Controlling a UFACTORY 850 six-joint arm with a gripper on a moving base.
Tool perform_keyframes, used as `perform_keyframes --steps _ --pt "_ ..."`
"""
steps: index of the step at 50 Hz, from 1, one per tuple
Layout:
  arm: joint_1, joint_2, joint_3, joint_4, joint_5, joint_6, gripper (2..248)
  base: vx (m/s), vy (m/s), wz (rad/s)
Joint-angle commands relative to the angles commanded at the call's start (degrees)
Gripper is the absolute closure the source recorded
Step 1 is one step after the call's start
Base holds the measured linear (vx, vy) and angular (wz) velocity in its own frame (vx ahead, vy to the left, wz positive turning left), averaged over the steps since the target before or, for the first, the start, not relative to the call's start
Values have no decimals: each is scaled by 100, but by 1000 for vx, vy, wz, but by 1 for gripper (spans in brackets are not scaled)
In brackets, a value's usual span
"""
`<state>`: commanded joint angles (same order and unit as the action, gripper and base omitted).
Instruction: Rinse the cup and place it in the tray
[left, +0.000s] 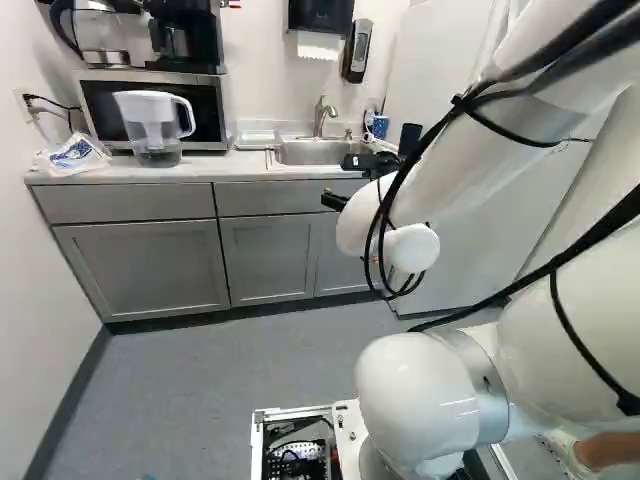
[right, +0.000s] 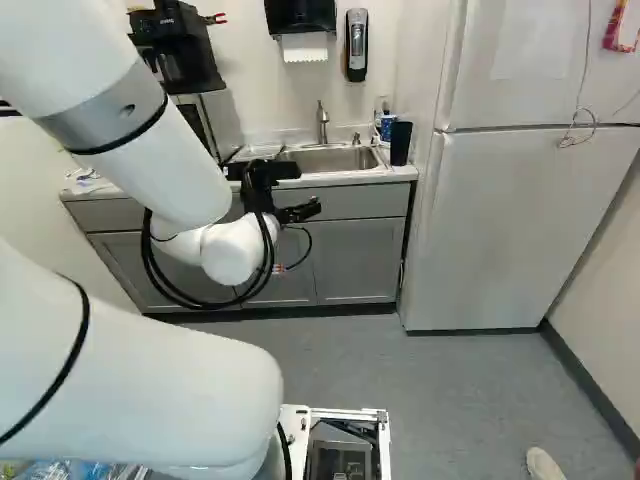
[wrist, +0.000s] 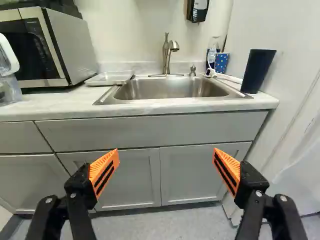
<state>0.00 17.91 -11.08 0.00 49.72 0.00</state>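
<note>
Nearest, at six o'clock by the arm's foot, one open white frame (right: 384, 425) holds a dark box (right: 340, 462). Out ahead of it, the hand (right: 308, 190) is wide: its two fingers stand well apart with nothing gripped, their two orange pads (wrist: 105, 170) showing. Beyond the hand, two grey cabinet doors (wrist: 131, 180) face it below the sink.

On the counter (wrist: 65, 111) there is one steel sink (wrist: 172, 99), a single basin. Reading the clock from its middle, with twelve towards the wall, the dark cup (wrist: 257, 70) stands upright at three o'clock, just beside the sink's rim; what it holds, I can't tell. A second cup, blue with white spots (wrist: 222, 62), stands at two o'clock, next to one clear bottle (wrist: 214, 46). Two cups in all, then, both outside the sink. The one tray (wrist: 107, 79), white and shallow, lies near the sink at ten o'clock. One faucet (wrist: 167, 52) rises at twelve, with one small metal fitting (wrist: 193, 70) at one o'clock.

Farther off at nine o'clock stands one clear pitcher (left: 155, 125) with a white lid and handle, in front of one microwave (left: 205, 105); past it lies one plastic bag (left: 75, 155). On the microwave sit a glass kettle (left: 98, 30) and a black coffee maker (left: 185, 35). On the wall at twelve hang one towel dispenser (right: 300, 14) and one soap dispenser (right: 357, 45). One white fridge (right: 500, 220) stands beyond the dark cup, at three.
</note>
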Motion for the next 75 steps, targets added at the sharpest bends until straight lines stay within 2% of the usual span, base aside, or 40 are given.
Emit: perform_keyframes --steps 38,75 --pt "0 -38 -547 0 -199 0 3 0 0 0" --pt "0 -148 -1124 0 -591 0 3 0 0 0"
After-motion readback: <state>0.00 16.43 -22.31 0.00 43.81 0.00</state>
